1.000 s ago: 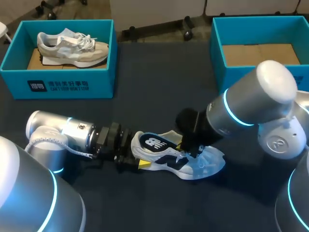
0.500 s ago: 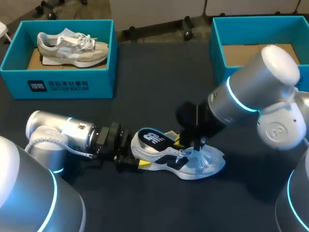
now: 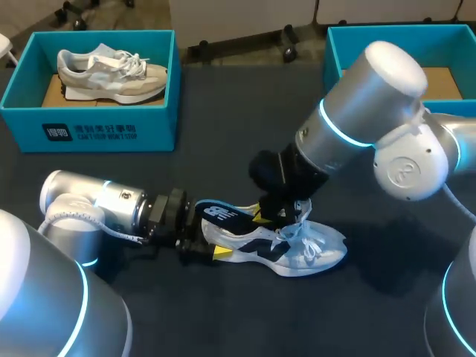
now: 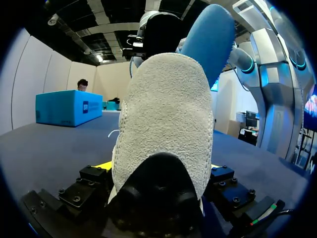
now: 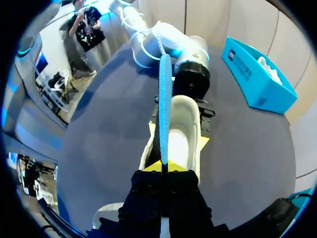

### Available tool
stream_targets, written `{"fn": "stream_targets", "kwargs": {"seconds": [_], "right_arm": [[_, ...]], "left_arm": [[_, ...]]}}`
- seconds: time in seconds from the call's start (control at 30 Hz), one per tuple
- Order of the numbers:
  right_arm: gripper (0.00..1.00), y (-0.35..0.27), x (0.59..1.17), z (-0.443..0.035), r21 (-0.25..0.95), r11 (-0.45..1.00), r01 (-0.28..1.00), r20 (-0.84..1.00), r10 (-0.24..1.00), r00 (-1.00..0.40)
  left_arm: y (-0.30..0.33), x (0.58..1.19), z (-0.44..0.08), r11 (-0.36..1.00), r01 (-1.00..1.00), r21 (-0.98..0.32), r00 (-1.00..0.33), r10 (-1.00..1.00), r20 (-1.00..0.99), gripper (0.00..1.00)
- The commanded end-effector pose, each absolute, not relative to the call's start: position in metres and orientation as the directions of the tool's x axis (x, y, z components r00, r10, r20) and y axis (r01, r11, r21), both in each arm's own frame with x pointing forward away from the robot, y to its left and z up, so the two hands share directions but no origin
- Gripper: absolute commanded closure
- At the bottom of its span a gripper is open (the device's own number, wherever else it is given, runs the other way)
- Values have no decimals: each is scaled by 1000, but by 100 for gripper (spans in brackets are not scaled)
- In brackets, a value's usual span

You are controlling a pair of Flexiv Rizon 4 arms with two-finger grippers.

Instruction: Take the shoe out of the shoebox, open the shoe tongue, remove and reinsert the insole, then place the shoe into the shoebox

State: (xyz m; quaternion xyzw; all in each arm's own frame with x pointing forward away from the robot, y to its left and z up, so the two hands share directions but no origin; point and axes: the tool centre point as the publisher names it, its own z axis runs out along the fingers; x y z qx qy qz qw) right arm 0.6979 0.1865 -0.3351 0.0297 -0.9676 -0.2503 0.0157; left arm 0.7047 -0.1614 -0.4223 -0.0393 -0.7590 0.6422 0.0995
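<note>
While it lies on its sole at the middle of the dark matte table (image 3: 223,149), the white-and-black mesh sneaker (image 3: 297,251) has its fuzzy knit heel clamped from both sides by the left gripper (image 3: 210,249). The right gripper (image 3: 269,216) pinches the thin blue foam insole (image 3: 219,214), raised partly out of the collar. A teal cardboard shoebox (image 3: 111,134) holding a beige sneaker (image 3: 111,71) and a second teal box (image 3: 338,74) stand well apart behind

A table (image 3: 223,134) with a dark, matte, blue-black top is shown from above under even light, its flat surface seen running from near side to far edge, with only soft, diffuse shadows cast across the table's middle and near side.
</note>
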Motion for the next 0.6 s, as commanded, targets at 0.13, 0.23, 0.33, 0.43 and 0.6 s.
{"fn": "stream_targets", "kwargs": {"seconds": [0.13,0.23,0.33,0.43,0.6], "right_arm": [[100,201,699,-330,456,887,-77,21,-98,-995],[100,202,698,-331,444,894,-59,27,-79,-997],[55,201,699,-331,429,903,-28,25,-43,-999],[12,196,697,-326,431,903,-5,10,-10,-1000],[0,186,694,-314,429,903,27,-21,40,-999]], "left_arm": [[-162,705,-425,172,-68,-983,-977,187,100,100],[-162,705,-425,172,-68,-983,-977,187,100,100],[-162,705,-425,172,-68,-983,-977,187,100,100],[-162,705,-425,172,-68,-983,-977,187,100,100],[-162,705,-425,172,-68,-983,-977,187,100,100]]}}
